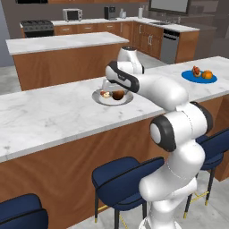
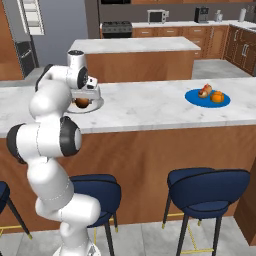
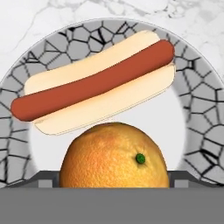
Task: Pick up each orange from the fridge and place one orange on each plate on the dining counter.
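A: Left base view?
B: Saw brownish orange (image 1: 118,94) on grey plate (image 1: 100,99), surface (image 1: 53,114) beneath, pincer (image 1: 108,85) above.
A: Right base?
B: Spotted second orange (image 2: 217,97) on blue plate (image 2: 194,96).
A: Hand view?
B: Lay against hotdog (image 3: 94,85). Pincer's spread: open. Its grip: couldn't tell. Looked firm, round, apt to roll; best pinched across the middle.

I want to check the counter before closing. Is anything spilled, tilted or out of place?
Nothing stands out. Each plate holds a hot dog and an orange: the grey plate and the blue plate, both flat on the counter.
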